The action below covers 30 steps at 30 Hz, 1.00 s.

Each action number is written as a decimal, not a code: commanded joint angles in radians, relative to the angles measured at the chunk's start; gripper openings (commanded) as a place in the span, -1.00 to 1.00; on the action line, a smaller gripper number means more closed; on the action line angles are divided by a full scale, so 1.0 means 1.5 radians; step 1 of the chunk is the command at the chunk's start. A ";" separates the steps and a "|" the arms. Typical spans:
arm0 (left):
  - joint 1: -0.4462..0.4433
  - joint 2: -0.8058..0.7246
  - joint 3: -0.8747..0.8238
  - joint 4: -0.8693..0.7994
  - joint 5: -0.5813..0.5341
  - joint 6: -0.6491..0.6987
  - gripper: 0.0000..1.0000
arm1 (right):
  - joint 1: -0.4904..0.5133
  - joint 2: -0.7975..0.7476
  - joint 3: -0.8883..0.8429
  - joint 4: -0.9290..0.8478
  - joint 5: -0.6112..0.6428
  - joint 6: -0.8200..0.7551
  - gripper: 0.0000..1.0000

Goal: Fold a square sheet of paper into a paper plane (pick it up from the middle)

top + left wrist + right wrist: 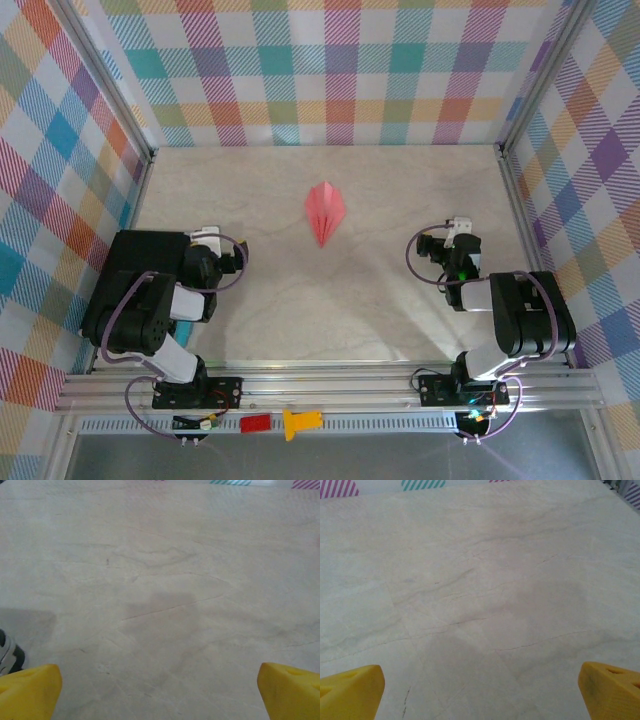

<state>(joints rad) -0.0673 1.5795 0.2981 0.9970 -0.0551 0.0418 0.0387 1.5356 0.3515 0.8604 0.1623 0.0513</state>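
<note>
Plane: pink paper plane (326, 212) lies flat on the table (400, 310), about midway between the two arms and a little farther back, with its narrow tip towards the near edge.
Left gripper (160, 695): yellow fingertips (29, 691) wide apart over bare table, holding nothing.
Right gripper (480, 692): also spread wide, empty, well apart from the plane.
Front rail: red block (255, 423) just beside yellow piece (298, 422).

My left arm (145, 305) and right arm (520, 320) are black with pale grey links and looping purple-grey cables (244, 260). My left pincer (160, 695) and right pincer (480, 692) end in bright yellow wedge fingertips (30, 690).
</note>
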 commanded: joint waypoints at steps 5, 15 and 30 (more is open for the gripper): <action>0.010 0.006 0.077 -0.086 0.011 -0.004 0.99 | -0.002 0.003 0.029 0.004 -0.009 -0.006 0.98; 0.009 0.005 0.076 -0.084 0.010 -0.004 0.99 | -0.002 0.003 0.029 0.005 -0.008 -0.006 0.98; 0.009 0.007 0.080 -0.089 0.012 -0.003 0.99 | -0.003 0.003 0.029 0.005 -0.008 -0.006 0.98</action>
<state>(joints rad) -0.0666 1.5833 0.4088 0.8646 -0.0448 0.0414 0.0387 1.5360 0.3759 0.8520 0.1593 0.0505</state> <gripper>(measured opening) 0.997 0.989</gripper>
